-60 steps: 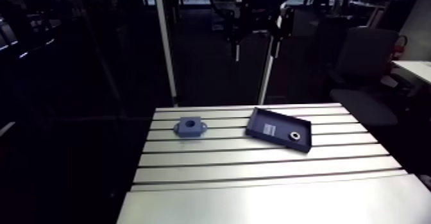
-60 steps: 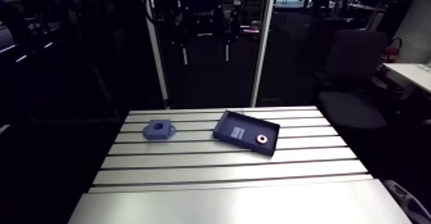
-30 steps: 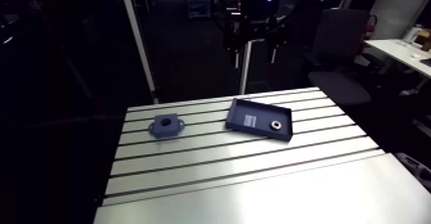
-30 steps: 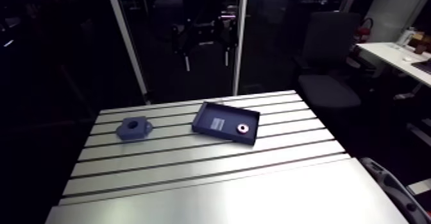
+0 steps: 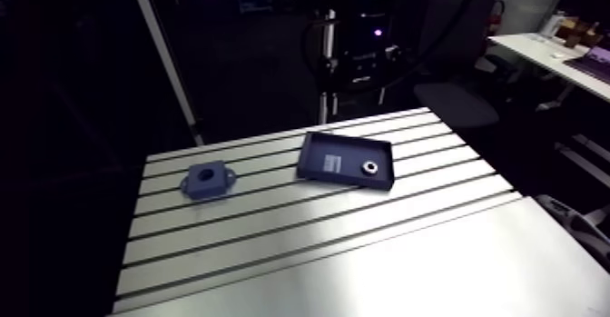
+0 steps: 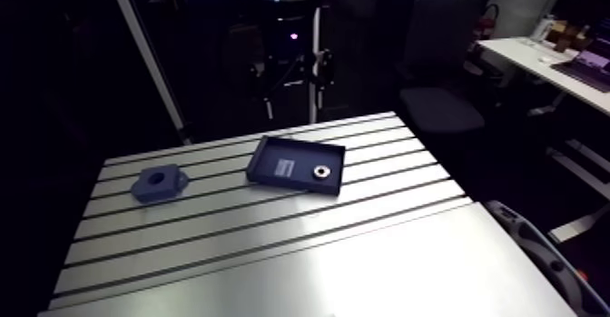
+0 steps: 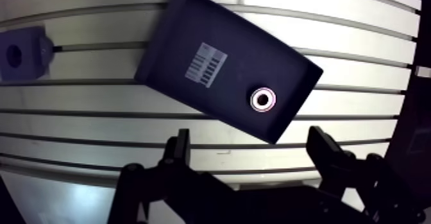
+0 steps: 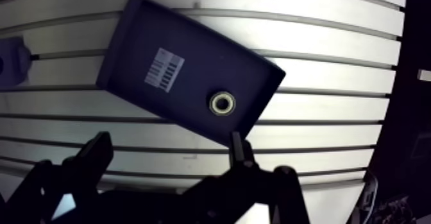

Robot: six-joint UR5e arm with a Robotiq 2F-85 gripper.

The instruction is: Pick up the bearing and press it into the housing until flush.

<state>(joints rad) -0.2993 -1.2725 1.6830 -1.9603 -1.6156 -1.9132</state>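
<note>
Small silver ring bearing (image 7: 262, 99), flat in dark tray (image 7: 247, 47)

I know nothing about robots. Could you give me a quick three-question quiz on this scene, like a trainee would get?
1. True or false: the bearing lies inside the dark tray.
2. Pick one. The pincer is: A) shut on the bearing; B) open, holding nothing; C) shut on the tray.
3. Fill the gap: the blue housing stands on the slotted ___, outside the tray.

Key: 1 true; 2 B; 3 table.
</note>
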